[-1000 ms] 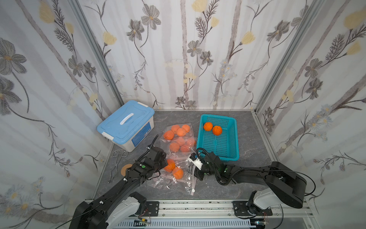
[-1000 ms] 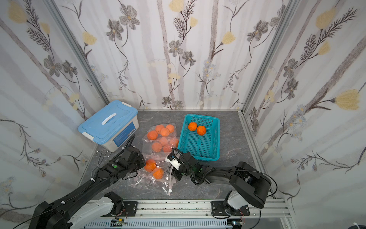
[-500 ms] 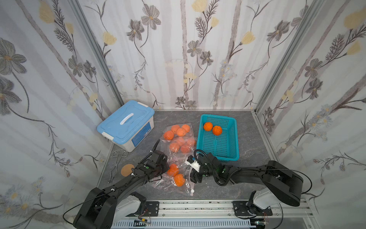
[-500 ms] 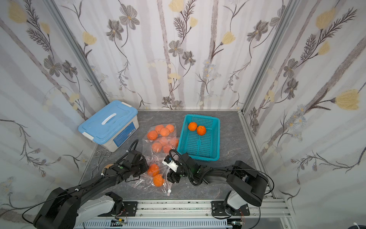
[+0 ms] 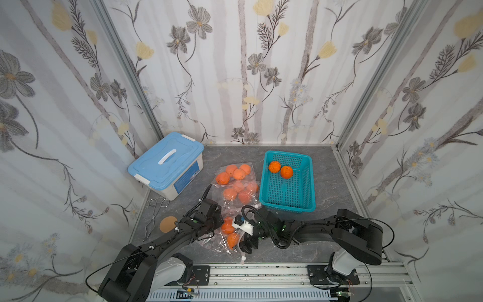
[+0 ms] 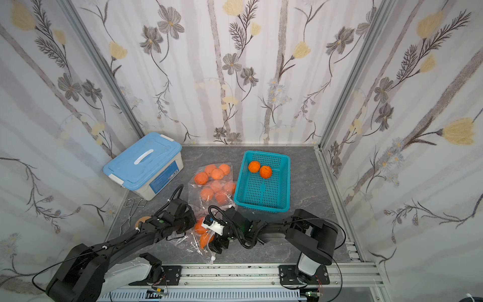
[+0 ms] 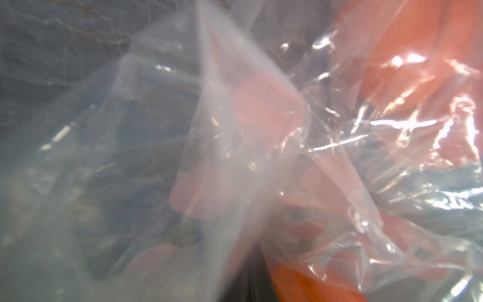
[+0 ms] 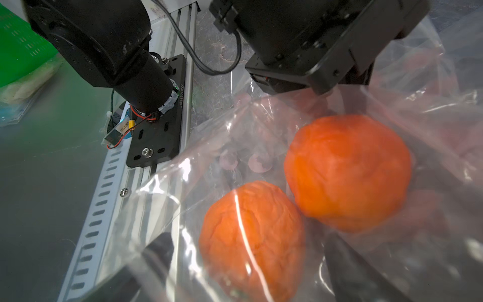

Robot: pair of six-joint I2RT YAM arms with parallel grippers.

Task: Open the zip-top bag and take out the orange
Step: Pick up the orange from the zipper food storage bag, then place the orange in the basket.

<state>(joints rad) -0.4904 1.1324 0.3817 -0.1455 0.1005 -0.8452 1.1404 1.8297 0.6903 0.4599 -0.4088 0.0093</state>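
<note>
I am clenching my left claw (image 5: 217,222) on the opened zip-top bag (image 5: 218,244), with my right claw (image 5: 247,247) gaping at an orange (image 8: 251,235) not yet out.

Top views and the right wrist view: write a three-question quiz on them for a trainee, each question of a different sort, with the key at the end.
1. True or false: the teal basket holds three oranges.
2. Pick one. In the right wrist view, the right gripper is: A, shut on an orange; B, open; C, shut on the basket rim.
3. Fill in the gap: the storage box near the left wall has a ___ lid.

Key: 1 false, it holds two; 2 B; 3 blue.
</note>
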